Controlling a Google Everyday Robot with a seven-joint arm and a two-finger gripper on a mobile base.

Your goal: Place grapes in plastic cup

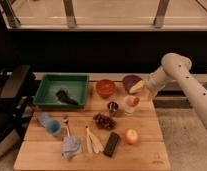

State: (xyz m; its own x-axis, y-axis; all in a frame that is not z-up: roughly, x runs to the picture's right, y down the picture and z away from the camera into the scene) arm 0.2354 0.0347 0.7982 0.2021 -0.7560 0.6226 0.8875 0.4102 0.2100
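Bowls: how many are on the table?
2. The red bowl sits right of the green tray; the purple bowl is further right, next to the gripper. None seem hidden.

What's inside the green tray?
One dark object lies in the green tray; tray floor beneath it is hidden. The gripper sits beside the purple bowl.

The wooden table (147, 156) carries a green tray (43, 91), red bowl (105, 88), purple bowl (128, 80), metal cup (113, 106), white cup (130, 105), grapes (103, 121), apple (131, 136), plastic cup (49, 123), spoon (66, 126), cloth (71, 146) and black bar (112, 144), with the gripper (145, 86) beside the purple bowl.
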